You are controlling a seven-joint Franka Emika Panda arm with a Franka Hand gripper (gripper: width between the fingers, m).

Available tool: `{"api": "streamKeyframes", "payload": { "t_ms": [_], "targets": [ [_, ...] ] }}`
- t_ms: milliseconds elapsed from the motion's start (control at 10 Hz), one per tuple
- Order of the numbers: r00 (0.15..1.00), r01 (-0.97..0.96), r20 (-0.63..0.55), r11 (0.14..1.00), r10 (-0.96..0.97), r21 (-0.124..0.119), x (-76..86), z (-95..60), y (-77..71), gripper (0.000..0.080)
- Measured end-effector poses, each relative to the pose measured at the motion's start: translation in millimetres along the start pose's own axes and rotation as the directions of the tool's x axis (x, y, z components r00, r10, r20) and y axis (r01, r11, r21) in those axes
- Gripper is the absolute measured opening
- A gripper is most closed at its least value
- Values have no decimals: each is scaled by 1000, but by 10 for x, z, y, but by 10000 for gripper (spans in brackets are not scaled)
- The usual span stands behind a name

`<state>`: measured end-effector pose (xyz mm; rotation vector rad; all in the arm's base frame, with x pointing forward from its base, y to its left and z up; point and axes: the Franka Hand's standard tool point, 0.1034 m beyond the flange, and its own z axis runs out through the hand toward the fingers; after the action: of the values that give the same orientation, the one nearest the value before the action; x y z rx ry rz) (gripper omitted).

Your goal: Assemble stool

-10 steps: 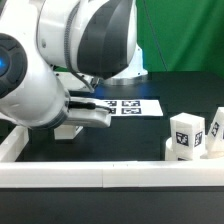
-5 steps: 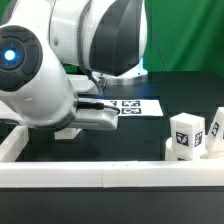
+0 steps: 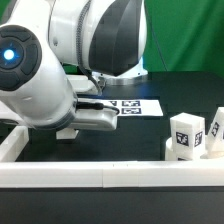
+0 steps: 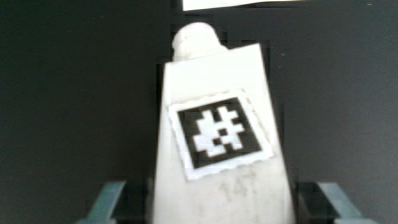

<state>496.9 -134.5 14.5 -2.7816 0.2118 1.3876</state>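
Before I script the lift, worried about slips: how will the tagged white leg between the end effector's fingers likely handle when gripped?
The leg looks like solid moulded plastic, so probably stiff and fairly light. Its smooth sides may slip in the end effector unless squeezed squarely. Flat faces suggest it slides rather than rolls.

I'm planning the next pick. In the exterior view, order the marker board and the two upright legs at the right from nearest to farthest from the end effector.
1. marker board, mid-table, just past the end effector.
2. inner leg, toward the exterior view's right.
3. outer leg, at the exterior view's right edge.
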Motion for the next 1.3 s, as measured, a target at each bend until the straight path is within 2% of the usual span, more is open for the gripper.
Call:
{"api": "streamKeyframes", "payload": {
  "t_ms": [600,700,800,900,1000,1100,1200,1300],
  "targets": [
    [1000,-14,5,1000,14,4,-24,-23,-28,324],
    [999,-39,-1,999,39,13,-138,-182,-137,324],
    [998,-52,-41,998,54,37,-276,-404,-251,324],
    [994,-77,-70,995,81,65,-481,-597,-353,324],
    [989,-122,-74,990,128,74,-694,-737,-481,324],
    [984,-154,-81,985,161,84,-775,-832,-567,324],
    [973,-142,-170,986,154,84,-754,-992,-637,324],
    [947,-125,-287,988,147,93,-698,-1048,-661,324]
  ]
}}
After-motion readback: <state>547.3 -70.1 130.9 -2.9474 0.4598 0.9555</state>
